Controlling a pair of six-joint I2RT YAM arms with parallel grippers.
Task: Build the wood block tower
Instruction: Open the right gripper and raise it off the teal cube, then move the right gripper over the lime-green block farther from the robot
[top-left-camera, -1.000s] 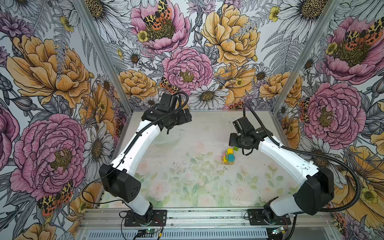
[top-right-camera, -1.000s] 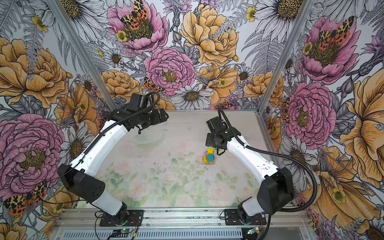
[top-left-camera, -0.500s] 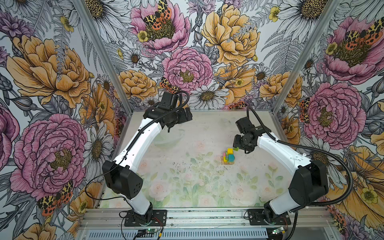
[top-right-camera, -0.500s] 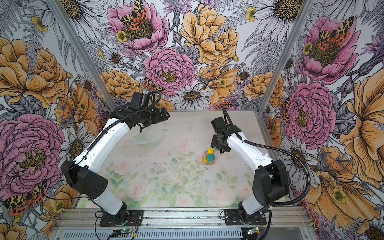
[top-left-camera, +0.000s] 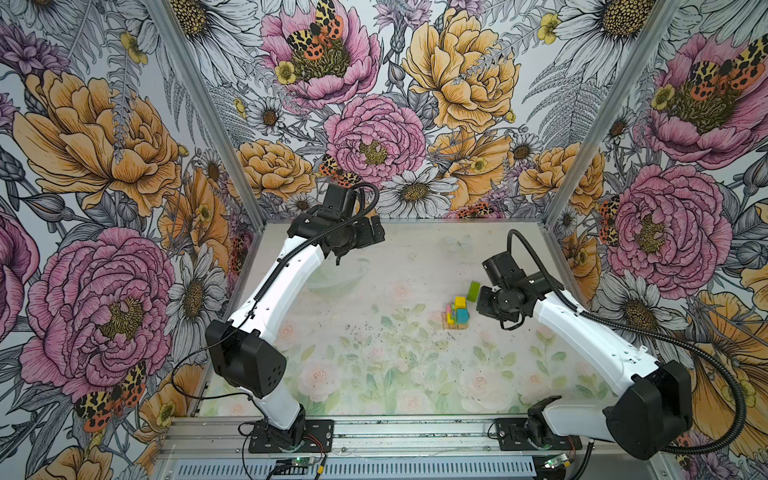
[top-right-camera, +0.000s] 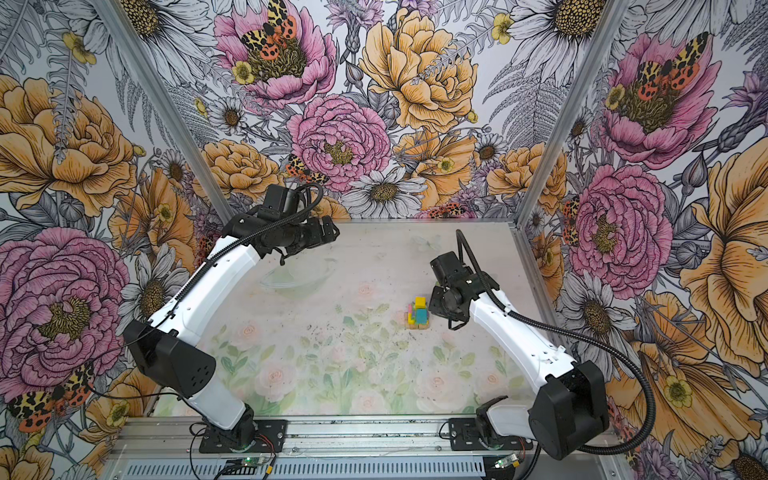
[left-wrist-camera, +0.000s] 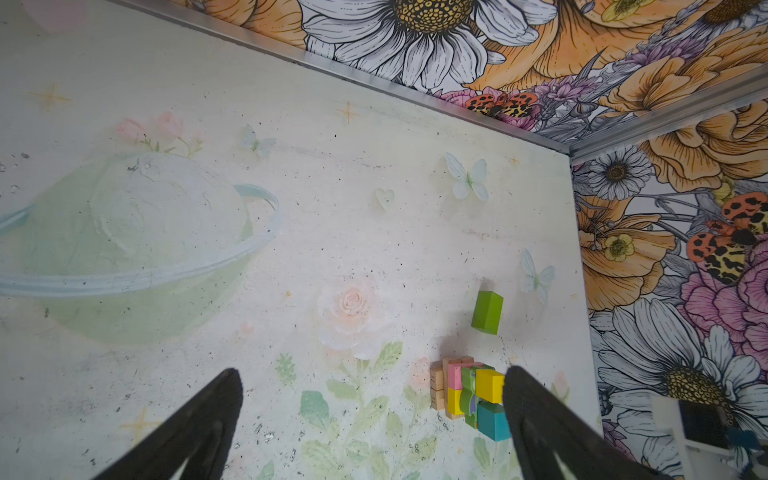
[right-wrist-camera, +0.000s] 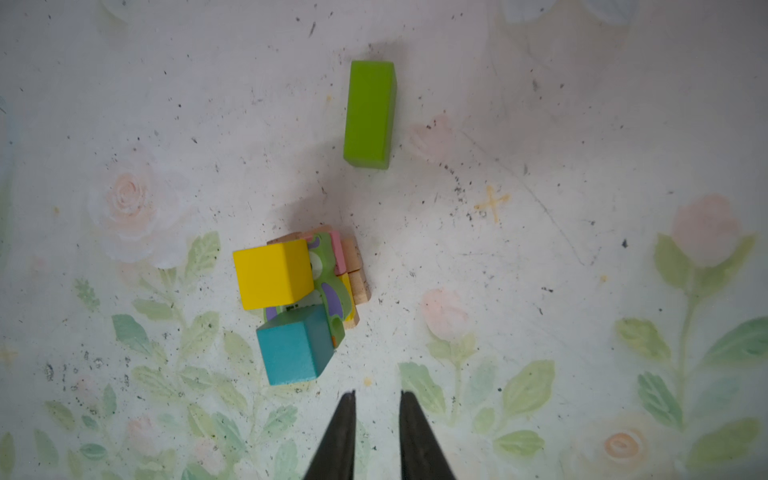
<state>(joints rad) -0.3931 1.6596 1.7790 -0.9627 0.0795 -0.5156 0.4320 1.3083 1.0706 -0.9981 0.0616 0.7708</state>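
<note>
Flowered walls box in a pale printed table. Right of its centre, in both top views, stands your tower: tan bars lowest, painted pieces above, with a yellow cube and a teal cube on top.

The piece you want is the green bar. In a top view it lies flat on the table just up and right of the tower, close to it but not touching, with its long axis running roughly up and down the frame.

Your right gripper is by far the nearer one; its wrist sits immediately right of the bar and tower. Its fingers are drawn narrow with a slim gap between them, and they hold nothing. In the right wrist view the bar lies ahead of the fingers with its length pointing away from them. By my judgement, you would close across its narrow width, but only after spreading the jaws. The teal cube sits close beside that line, so watch it as you reach.

Your left gripper hangs toward the upper left of the table, well apart, spread wide and empty.
</note>
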